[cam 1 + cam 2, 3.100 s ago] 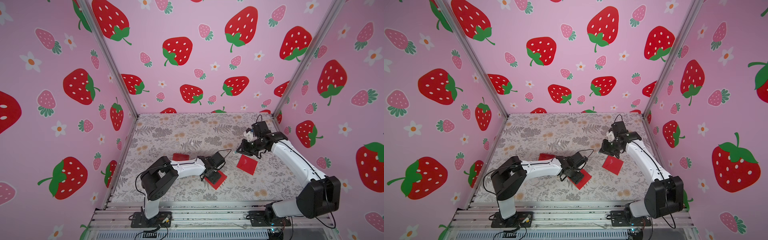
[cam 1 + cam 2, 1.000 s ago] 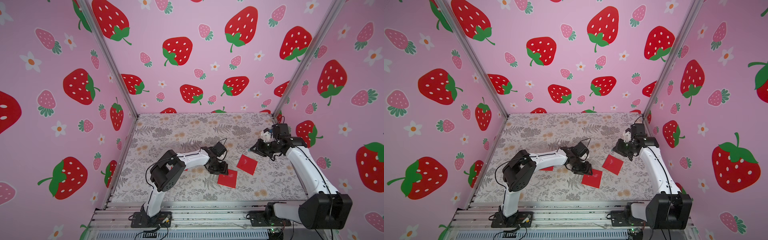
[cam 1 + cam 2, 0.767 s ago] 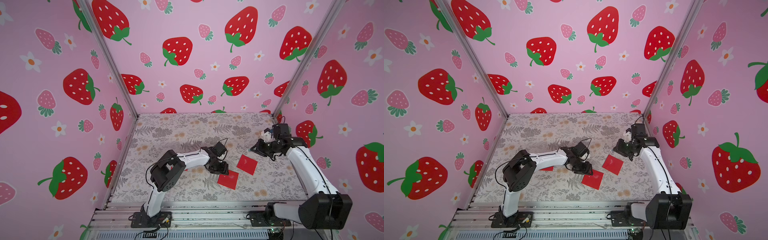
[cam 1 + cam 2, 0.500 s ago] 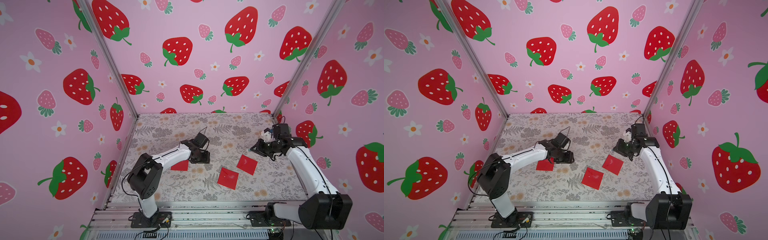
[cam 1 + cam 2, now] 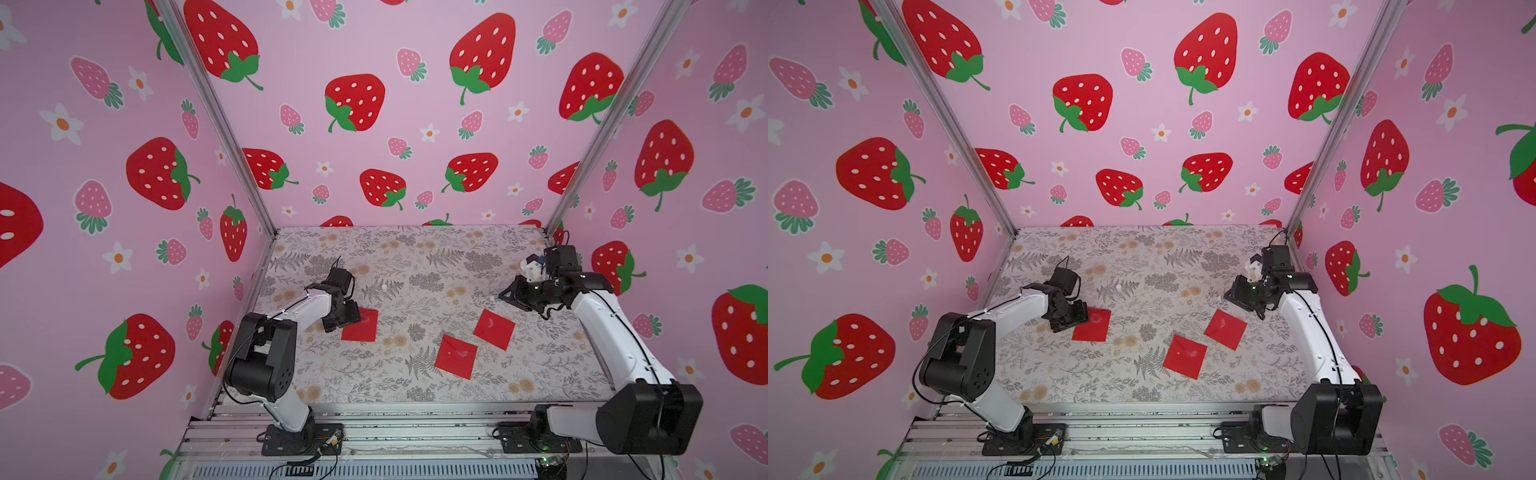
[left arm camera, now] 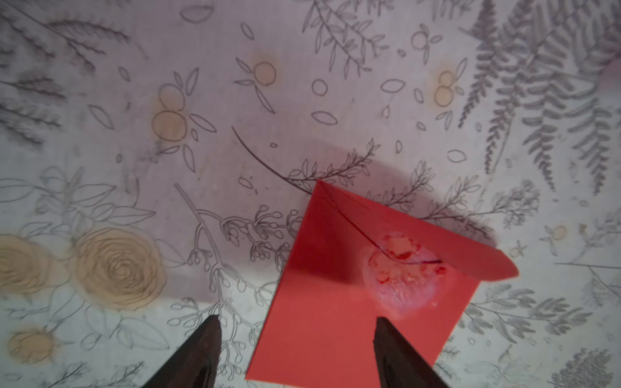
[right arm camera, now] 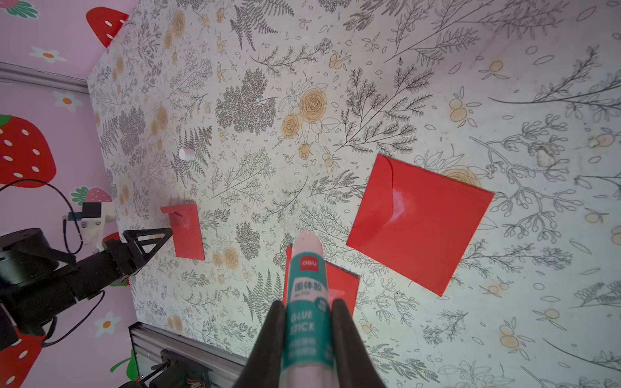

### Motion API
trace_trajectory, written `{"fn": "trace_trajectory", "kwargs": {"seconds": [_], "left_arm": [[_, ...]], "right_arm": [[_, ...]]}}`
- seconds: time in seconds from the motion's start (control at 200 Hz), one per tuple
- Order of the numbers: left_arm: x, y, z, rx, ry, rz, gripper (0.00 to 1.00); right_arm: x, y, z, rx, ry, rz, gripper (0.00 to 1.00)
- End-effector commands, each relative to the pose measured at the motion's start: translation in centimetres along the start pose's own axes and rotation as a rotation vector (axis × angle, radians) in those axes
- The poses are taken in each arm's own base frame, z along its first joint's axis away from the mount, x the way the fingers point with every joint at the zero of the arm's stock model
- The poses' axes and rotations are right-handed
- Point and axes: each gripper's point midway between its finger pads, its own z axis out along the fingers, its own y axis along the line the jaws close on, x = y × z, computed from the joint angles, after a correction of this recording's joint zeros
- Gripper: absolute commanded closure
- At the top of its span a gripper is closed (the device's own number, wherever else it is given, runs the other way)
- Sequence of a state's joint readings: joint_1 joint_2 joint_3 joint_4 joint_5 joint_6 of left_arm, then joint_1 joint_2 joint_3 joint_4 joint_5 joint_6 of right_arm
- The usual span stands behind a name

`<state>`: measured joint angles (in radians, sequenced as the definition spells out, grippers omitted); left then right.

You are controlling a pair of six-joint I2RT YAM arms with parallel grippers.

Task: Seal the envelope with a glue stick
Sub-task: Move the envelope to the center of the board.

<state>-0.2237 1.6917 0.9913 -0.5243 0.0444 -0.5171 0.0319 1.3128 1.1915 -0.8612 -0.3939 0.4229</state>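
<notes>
In both top views my left tool [image 5: 347, 318] [image 5: 1073, 318] sits left of centre at the edge of a red envelope [image 5: 361, 326] [image 5: 1094, 328], and my right tool [image 5: 505, 296] [image 5: 1231, 296] hovers at right over the table [image 5: 415, 257]. My left wrist view shows the left tool [image 6: 297, 331] spread, one finger over that envelope [image 6: 336, 319], which has a white smear at its flap. My right wrist view shows the right tool [image 7: 308, 304] pinching the glue stick [image 7: 304, 285], with a second envelope [image 7: 344, 285] behind it.

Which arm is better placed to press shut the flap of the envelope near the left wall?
Left, probably. The left gripper, open, hangs over that envelope, whose flap stands slightly lifted. The right gripper is shut on the glue stick, far away.
</notes>
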Motion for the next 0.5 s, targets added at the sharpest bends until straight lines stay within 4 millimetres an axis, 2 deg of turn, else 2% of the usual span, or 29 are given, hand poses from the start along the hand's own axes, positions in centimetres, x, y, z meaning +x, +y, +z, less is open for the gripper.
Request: {"fn": "trace_trajectory", "kwargs": {"seconds": [0.0,0.145,0.3,0.38,0.495], "left_arm": [[0.7,-1.2,1.1,0.078,0.037,0.022,0.3],[2.8,-2.5,1.3,0.146,0.094,0.036,0.32],[5.9,-4.9,1.7,0.166,0.155,0.079,0.32],[7.4,-6.6,1.8,0.184,0.175,0.099,0.33],[8.9,-10.6,1.6,0.253,0.18,0.149,0.34]], "right_arm": [[-0.6,0.6,-0.6,-0.015,-0.012,0.0,1.0],[-0.8,0.7,-0.8,-0.019,-0.025,0.006,1.0],[-1.0,0.9,-0.5,-0.027,-0.013,0.009,1.0],[-1.2,1.1,-0.5,-0.036,-0.014,0.01,1.0],[-1.2,1.2,-0.4,-0.04,-0.012,0.015,1.0]]}}
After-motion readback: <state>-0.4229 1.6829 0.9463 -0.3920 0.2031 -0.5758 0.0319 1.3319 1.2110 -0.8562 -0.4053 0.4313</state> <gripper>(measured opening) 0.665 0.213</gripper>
